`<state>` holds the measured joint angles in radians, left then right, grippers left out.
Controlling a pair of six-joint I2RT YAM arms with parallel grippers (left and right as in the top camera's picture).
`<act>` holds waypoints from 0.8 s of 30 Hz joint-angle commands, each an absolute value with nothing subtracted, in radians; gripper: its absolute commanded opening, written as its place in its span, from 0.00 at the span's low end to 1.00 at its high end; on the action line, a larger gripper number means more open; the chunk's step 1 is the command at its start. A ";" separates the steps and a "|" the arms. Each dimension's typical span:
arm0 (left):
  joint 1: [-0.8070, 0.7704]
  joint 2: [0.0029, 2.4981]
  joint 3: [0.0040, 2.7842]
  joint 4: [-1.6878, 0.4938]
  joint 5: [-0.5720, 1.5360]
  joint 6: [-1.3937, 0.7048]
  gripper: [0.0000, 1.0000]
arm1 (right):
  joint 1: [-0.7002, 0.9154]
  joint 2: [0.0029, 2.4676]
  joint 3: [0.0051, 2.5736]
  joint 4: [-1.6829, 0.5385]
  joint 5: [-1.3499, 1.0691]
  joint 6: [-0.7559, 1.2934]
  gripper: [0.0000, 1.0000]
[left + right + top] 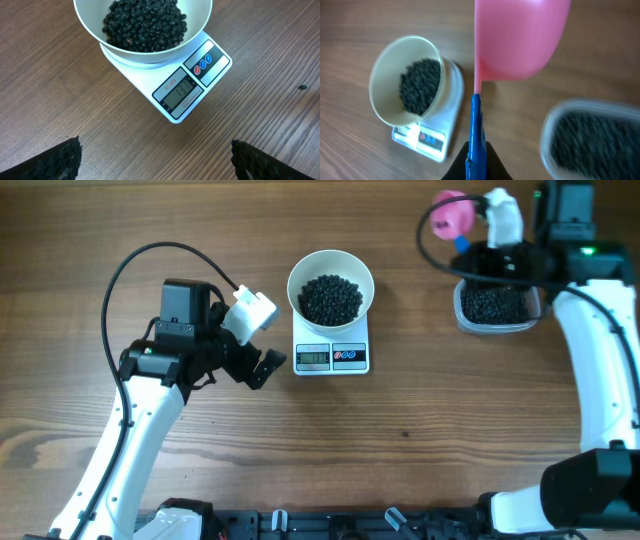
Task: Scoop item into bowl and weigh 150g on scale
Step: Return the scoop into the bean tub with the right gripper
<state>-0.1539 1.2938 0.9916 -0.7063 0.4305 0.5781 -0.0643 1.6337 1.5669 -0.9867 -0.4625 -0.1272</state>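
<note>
Closest to me, the left gripper (262, 338) hangs over bare table just beside the scale (331, 357), its jaws spread wide and holding nothing. In its wrist view both fingertips (55, 160) sit at the bottom corners, with the scale's display facing them.

The white bowl (90, 25) sits squarely on the scale platform, and the black beans (330, 298) lie in it as a dark heap that covers the bottom and rises partway up the wall. They look small, round, glossy and loose. I judge the scooping well advanced. The display is lit, but I cannot read its digits, so I cannot say whether the target weight is reached.

Farther off, the right gripper (476, 162) is clamped on the blue handle of the pink scoop (520, 40), held by the clear plastic container (460, 310), well apart from the bowl. More beans fill that container. I cannot tell whether the scoop is loaded.
</note>
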 commanded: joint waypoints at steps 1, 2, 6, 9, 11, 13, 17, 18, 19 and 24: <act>-0.149 1.291 0.985 -0.704 0.429 0.568 1.00 | -0.127 1.620 1.584 -1.055 -0.495 -0.193 0.04; -0.149 1.291 0.986 -0.704 0.429 0.568 1.00 | -0.140 1.620 1.581 -1.075 -0.495 -0.213 0.04; -0.149 1.291 0.986 -0.704 0.428 0.568 1.00 | -0.168 1.622 1.528 -1.131 -0.426 -0.236 0.04; -0.149 1.291 0.986 -0.704 0.429 0.568 1.00 | -0.168 1.630 1.476 -1.139 -0.353 -0.236 0.04; -0.149 1.291 0.985 -0.704 0.429 0.568 1.00 | -0.168 1.631 1.444 -1.135 -0.302 -0.234 0.04; -0.149 1.291 0.985 -0.704 0.429 0.568 1.00 | -0.168 1.631 1.412 -1.131 -0.241 -0.233 0.04; -0.149 1.291 0.985 -0.704 0.428 0.568 1.00 | -0.168 1.631 1.356 -1.117 -0.125 -0.236 0.04; -0.149 1.291 0.985 -0.704 0.429 0.568 1.00 | -0.168 1.631 1.343 -1.109 -0.094 -0.237 0.04; -0.149 1.291 0.985 -0.704 0.428 0.568 1.00 | -0.168 1.631 1.329 -1.098 -0.063 -0.236 0.04; -0.149 1.291 0.985 -0.704 0.428 0.568 1.00 | -0.168 1.635 1.281 -1.028 0.039 -0.237 0.04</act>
<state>-0.1539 1.2938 0.9916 -0.7063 0.4305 0.5781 -0.1665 1.6341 1.3048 -1.0622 -0.0761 -0.2230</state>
